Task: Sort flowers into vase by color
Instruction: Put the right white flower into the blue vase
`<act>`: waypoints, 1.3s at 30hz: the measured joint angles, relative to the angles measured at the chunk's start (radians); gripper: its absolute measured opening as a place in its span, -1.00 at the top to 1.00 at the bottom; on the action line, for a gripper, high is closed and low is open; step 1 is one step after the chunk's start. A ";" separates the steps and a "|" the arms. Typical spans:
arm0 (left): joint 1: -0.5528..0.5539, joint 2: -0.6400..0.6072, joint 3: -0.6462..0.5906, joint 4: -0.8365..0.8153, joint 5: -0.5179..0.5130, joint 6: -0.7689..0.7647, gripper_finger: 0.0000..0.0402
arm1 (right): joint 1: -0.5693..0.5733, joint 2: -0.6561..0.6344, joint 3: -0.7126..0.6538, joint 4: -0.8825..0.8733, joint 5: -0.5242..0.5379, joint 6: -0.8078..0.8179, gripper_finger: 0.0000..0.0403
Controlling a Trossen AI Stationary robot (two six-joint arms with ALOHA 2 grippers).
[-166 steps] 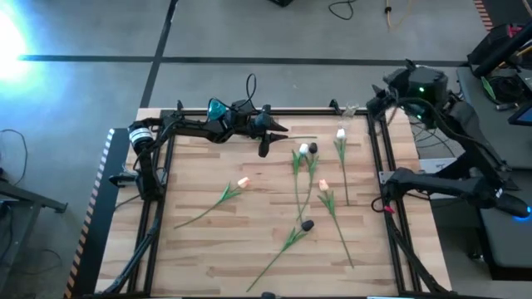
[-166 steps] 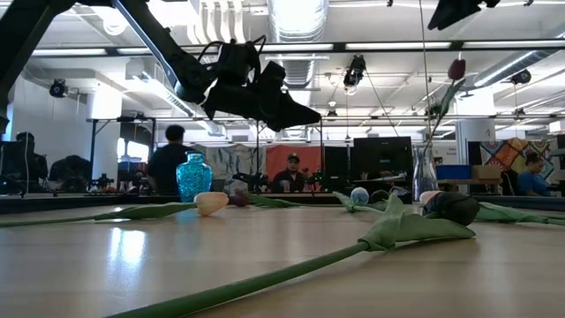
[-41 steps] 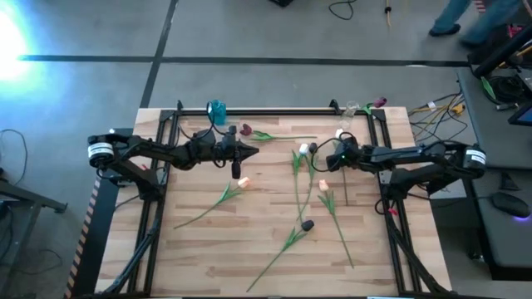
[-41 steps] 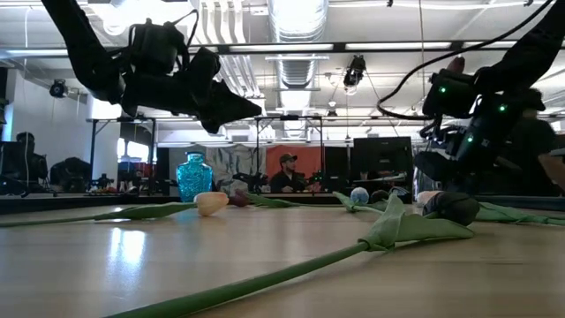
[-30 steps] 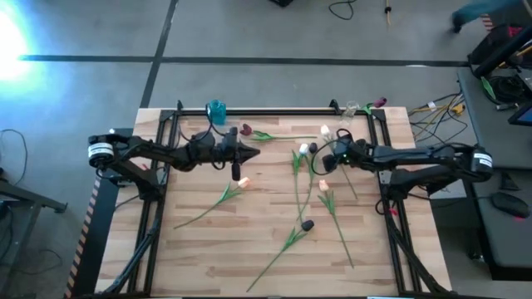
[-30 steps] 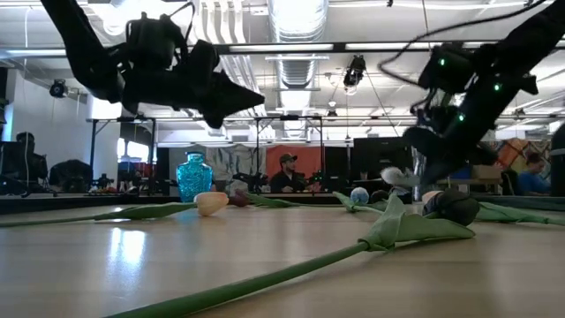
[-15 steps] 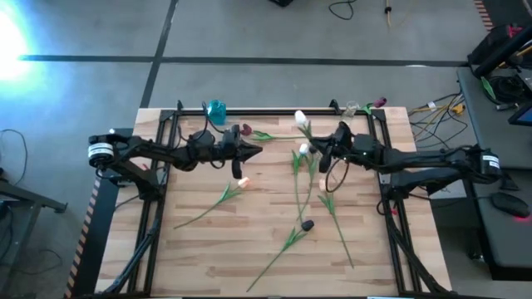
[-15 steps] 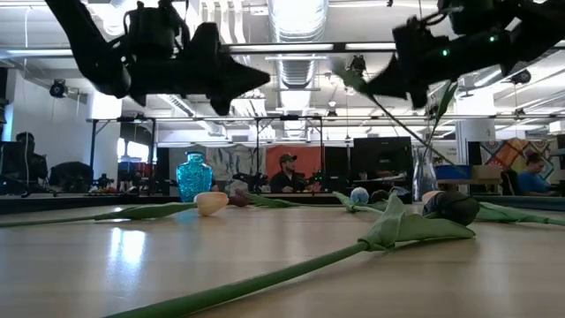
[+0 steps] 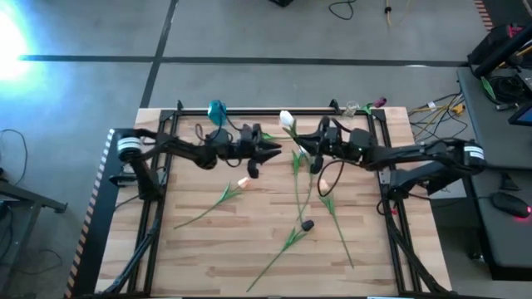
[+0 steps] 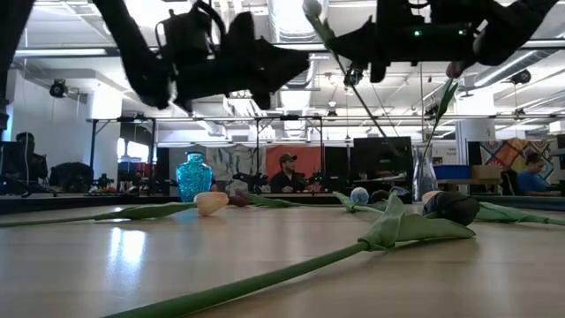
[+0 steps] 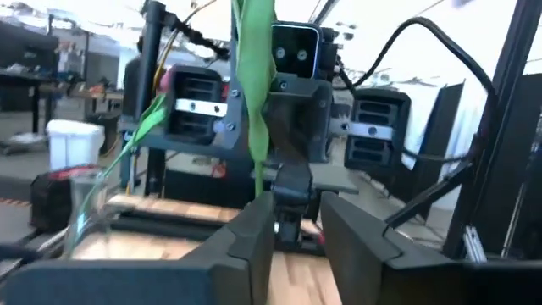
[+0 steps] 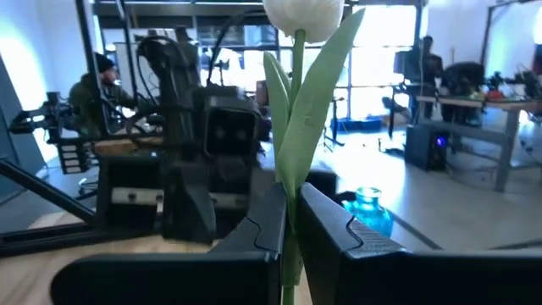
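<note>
Eight tulips (image 9: 287,119), two vases (image 9: 216,109)

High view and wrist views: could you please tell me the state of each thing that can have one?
Right gripper: jaws shut on the white tulip's stem.
White tulip: held above the table.
Left gripper: jaws open, empty.
Blue vase: upright, no flower seen in it.
Clear vase: upright, holding one dark tulip.
Peach tulip: lying on the table.
Black tulip: lying on the table.
</note>
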 joint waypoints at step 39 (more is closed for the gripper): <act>0.004 0.115 0.180 0.057 0.017 0.028 0.88 | 0.026 0.080 0.084 0.055 -0.008 -0.045 0.91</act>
